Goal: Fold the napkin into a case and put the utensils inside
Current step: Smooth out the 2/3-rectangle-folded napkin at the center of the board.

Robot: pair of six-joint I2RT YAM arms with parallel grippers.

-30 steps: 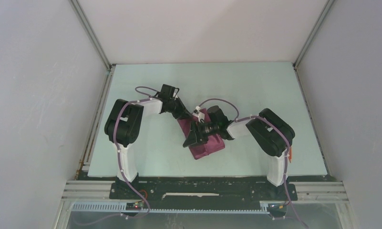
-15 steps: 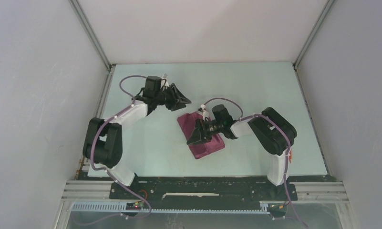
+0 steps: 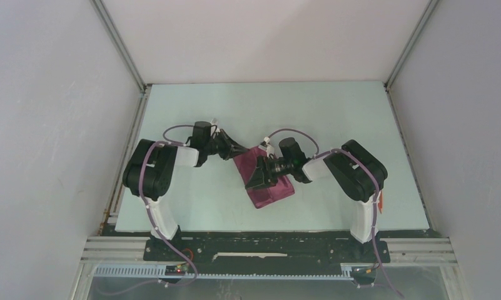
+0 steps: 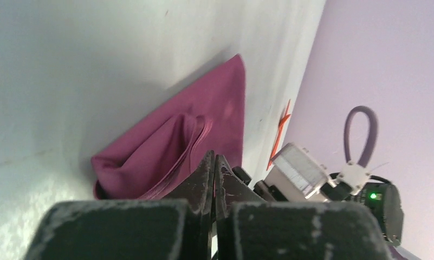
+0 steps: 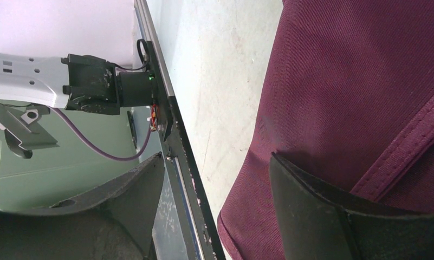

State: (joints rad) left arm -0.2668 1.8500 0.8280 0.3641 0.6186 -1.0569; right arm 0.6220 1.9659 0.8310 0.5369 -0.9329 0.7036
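Top external: mid-fold. My left tool [image 3: 237, 150] closed, empty; right tool [image 3: 259, 177] spread, probably pinning napkin [image 3: 274, 195]. Next: grab an edge.

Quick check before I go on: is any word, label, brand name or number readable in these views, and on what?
No text can be read in any view.
The napkin is plain cloth with no print.
The orange utensils on the table beside the right arm are too small to tell whether they carry any text.
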